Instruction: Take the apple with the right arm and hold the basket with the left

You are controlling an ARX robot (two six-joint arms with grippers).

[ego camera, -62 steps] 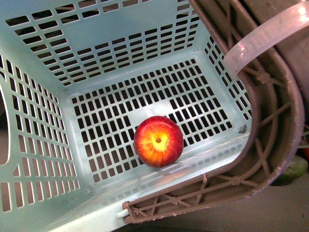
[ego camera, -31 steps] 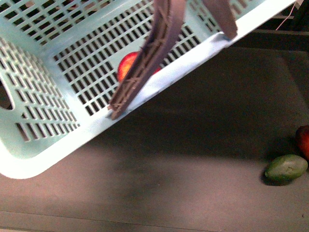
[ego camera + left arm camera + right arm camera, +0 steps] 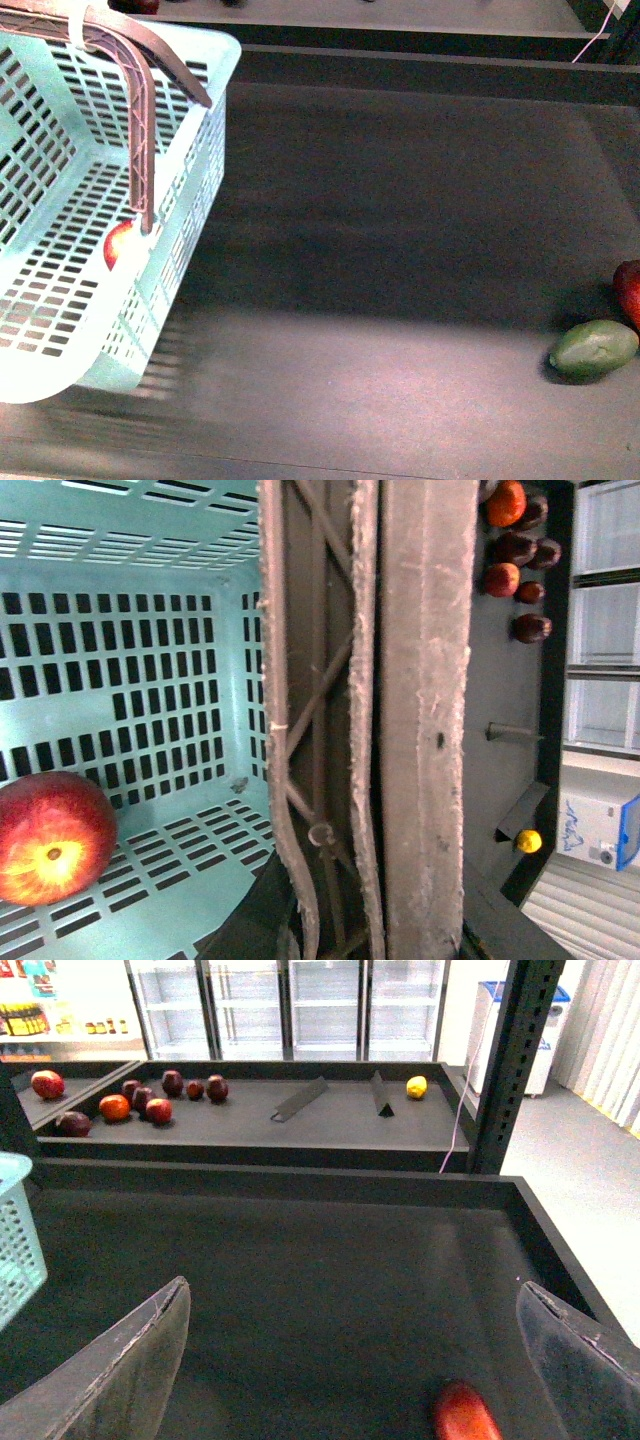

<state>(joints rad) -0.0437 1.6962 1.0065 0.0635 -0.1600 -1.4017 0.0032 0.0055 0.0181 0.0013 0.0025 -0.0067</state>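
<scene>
The pale turquoise basket (image 3: 60, 300) hangs tilted at the left of the front view, its brown lattice handles (image 3: 140, 120) raised. The apple (image 3: 118, 245) shows red through the open top. In the left wrist view the apple (image 3: 50, 837), red with a yellow patch round its stem dimple, lies on the basket's floor (image 3: 150, 680). My left gripper (image 3: 370, 935) is shut on the brown handles (image 3: 420, 730), which fill the view and hide most of the fingers. My right gripper (image 3: 355, 1360) is open and empty above the dark table, far right of the basket's corner (image 3: 15, 1245).
A green oval fruit (image 3: 593, 348) and a darker red fruit (image 3: 630, 290) lie at the table's right edge. The red fruit (image 3: 465, 1415) lies just below my right gripper. A back shelf holds several fruits (image 3: 150, 1095) and a lemon (image 3: 417, 1087). A dark post (image 3: 520, 1060) stands right.
The basket has swung from filling the front view to its left side, uncovering the dark table. The apple has stayed inside it.
</scene>
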